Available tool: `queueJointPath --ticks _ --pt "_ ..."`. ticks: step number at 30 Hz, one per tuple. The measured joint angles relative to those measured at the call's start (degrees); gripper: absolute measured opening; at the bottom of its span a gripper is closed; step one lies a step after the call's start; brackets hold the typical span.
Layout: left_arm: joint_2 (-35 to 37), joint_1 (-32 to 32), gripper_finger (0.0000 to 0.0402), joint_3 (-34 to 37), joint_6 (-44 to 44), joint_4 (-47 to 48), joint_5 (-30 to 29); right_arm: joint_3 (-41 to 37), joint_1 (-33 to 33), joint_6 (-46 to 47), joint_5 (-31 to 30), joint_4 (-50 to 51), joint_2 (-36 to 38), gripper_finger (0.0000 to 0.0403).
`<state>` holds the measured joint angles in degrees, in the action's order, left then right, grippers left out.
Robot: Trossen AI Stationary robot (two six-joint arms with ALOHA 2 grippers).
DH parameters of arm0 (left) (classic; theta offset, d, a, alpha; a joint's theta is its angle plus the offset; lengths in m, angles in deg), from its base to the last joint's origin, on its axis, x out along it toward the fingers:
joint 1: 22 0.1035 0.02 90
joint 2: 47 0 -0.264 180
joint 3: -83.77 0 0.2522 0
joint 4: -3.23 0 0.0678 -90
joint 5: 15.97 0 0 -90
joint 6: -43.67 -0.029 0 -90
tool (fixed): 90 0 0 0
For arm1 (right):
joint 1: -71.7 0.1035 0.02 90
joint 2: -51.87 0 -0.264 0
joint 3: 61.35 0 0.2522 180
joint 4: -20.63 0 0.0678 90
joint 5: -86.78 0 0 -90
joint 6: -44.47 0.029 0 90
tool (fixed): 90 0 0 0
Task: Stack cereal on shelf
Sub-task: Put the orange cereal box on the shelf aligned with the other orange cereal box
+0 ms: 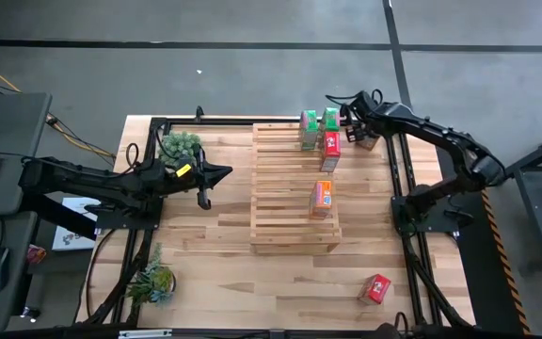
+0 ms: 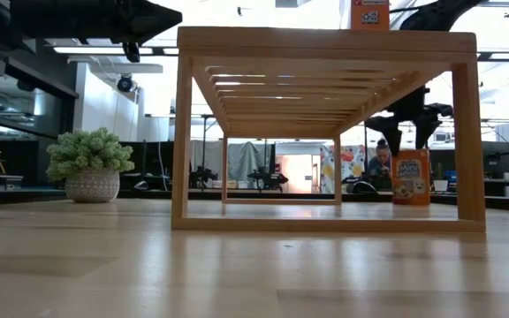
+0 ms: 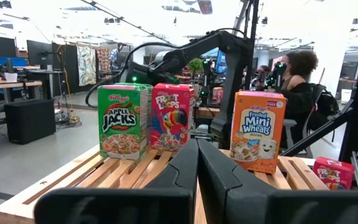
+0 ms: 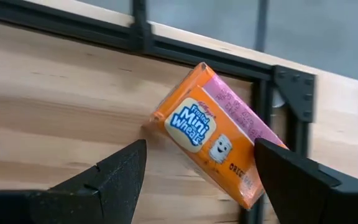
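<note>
High view: shelf (image 1: 294,188) at table (image 1: 224,235) centre, slats running left to right. Two green boxes (image 1: 310,129) side by side at its far right corner, a red box (image 1: 330,151) just in front of them, an orange box (image 1: 321,199) farther forward near the right edge. Another red box (image 1: 376,287) flat on the table, well apart, near the front right. Right gripper (image 1: 354,123) beside the far right corner of the shelf, close to the green boxes. Left gripper (image 1: 222,172) left of the shelf, apart from it. Two plants (image 1: 179,146) on the left side.

Low view: shelf standing on four legs, an orange box (image 2: 369,14) on top, a Mini Wheats box (image 2: 411,177) upright on the table behind the right legs. Potted plant (image 2: 90,165) at left.

Left wrist view: fingers (image 3: 185,174) pressed together, closed on nothing. Ahead on the slats, upright: Apple Jacks (image 3: 124,121), Froot Loops (image 3: 172,117), Mini Wheats (image 3: 257,131); a red box (image 3: 333,173) lower, beyond the shelf. Seated person (image 3: 297,78) in the room behind.

Right wrist view: fingers (image 4: 114,174) part open, empty, above an orange Mini Wheats box (image 4: 219,134) tilted at the table's edge by the dark frame (image 4: 263,74).
</note>
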<state>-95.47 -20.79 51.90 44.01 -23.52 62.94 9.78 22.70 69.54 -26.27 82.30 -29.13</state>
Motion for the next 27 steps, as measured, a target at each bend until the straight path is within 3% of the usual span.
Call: queueJointPath --ticks 12,16,27 --pt "0.0 0.0 0.0000 0.0 0.0 0.0 0.0 -0.1 0.0 -2.9 1.3 -0.2 6.2 0.0286" --pt "0.0 0.0 0.0000 0.0 0.0 0.0 0.0 -0.1 -0.1 -5.7 -2.5 0.0 6.1 0.0286" --pt "0.0 0.0 0.0000 0.0 0.0 0.0 0.0 -0.1 -0.1 -17.5 -1.0 -3.7 4.0 0.0286"
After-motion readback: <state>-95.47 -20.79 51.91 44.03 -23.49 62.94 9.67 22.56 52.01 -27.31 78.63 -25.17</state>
